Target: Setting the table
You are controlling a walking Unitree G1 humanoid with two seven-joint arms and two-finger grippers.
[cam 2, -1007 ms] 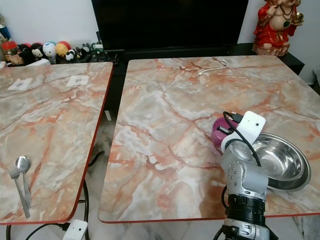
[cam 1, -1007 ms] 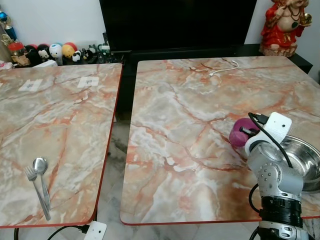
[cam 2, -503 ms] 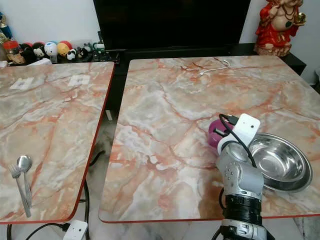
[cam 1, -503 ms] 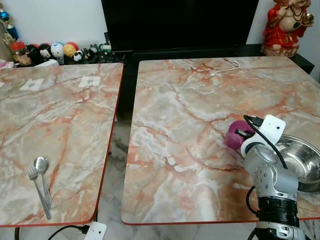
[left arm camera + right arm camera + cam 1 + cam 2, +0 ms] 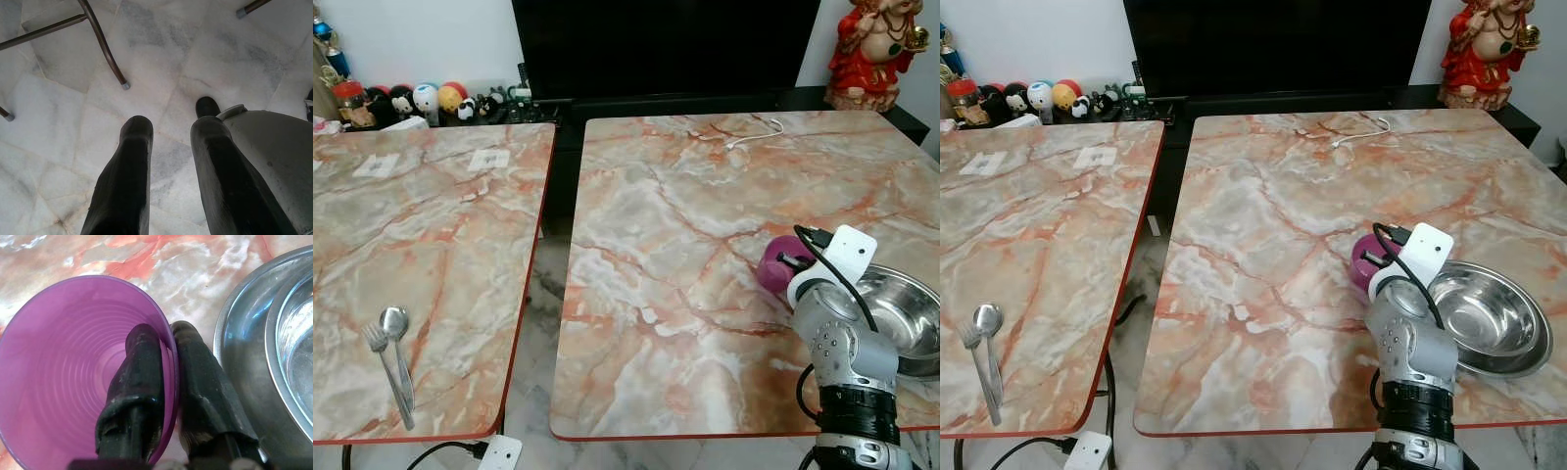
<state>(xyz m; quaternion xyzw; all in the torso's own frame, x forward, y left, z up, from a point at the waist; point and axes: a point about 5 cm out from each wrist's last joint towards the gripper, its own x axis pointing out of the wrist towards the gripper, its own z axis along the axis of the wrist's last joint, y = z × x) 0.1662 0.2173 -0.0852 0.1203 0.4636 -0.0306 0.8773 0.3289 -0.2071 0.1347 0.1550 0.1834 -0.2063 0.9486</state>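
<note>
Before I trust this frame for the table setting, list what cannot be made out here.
- Purple cup: in the eye views the right arm's wrist covers part of it, so whether its base rests on the table is hidden.
- Right gripper: hidden behind that wrist in the eye views.
- Steel bowl: cut by the left eye view's right edge.
- Fork and spoon: too small for detail.

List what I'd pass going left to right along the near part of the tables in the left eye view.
Fork → spoon → gap between the tables → purple cup held by the right hand → steel bowl.
</note>
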